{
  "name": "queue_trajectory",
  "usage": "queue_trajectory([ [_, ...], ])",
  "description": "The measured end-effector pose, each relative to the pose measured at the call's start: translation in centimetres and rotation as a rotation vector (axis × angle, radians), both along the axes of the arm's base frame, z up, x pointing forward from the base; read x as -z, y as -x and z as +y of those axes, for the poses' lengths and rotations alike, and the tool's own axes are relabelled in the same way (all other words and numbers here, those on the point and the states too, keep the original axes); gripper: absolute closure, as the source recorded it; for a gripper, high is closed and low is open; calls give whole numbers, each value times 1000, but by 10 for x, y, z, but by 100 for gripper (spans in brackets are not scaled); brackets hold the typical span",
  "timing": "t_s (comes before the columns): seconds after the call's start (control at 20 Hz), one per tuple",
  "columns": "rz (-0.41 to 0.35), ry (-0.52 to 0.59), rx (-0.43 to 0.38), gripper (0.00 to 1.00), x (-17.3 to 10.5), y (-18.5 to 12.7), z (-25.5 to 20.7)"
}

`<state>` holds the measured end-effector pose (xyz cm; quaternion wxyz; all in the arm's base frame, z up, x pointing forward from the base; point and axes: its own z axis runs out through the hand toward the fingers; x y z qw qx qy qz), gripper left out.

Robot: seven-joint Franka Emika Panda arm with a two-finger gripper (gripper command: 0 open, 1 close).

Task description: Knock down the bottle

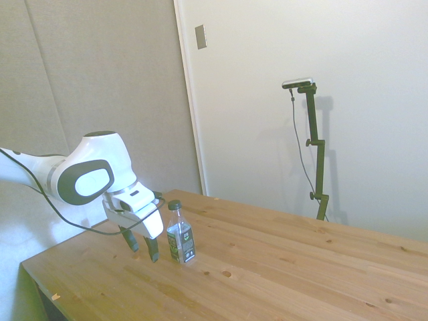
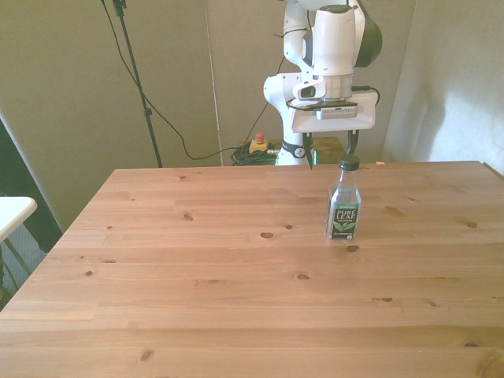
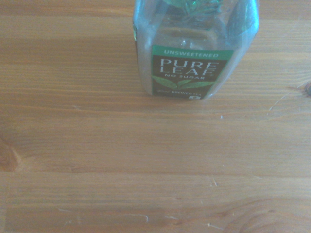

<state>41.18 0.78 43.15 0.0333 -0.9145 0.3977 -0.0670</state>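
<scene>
A small clear bottle [image 1: 180, 234] with a dark green cap and a green-and-white label stands upright on the wooden table [image 1: 281, 267]. In the front view the bottle [image 2: 344, 209] is right of the table's middle, toward the far edge. My gripper [image 1: 143, 246] hangs low just beside the bottle, on the robot's side of it, with a small gap between them. Its two dark fingers are spread apart and hold nothing. In the front view the gripper [image 2: 331, 152] sits directly behind the bottle's cap. The wrist view shows the bottle [image 3: 194, 53] close up, its label facing the camera.
The table's edge on the robot's side lies close behind the gripper in the side view. A white surface [image 2: 12, 211] stands off the front view's left. Cables and a small red-and-yellow item [image 2: 257, 144] lie on the floor beyond the table.
</scene>
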Motion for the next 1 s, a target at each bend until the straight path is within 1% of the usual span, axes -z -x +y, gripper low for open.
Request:
queue_trajectory([
  [0.05,1,0,0,0,0,0,0],
  [0.1,4,0,-2,100,0,0,1],
  [0.25,21,-5,-23,100,-18,4,11],
  [0.4,-9,-13,5,100,-47,-2,17],
  [0.5,-25,-19,31,100,-57,-10,17],
  [0.8,-28,-30,93,100,-64,-39,12],
  [1.0,-33,-32,124,100,-68,-54,11],
])
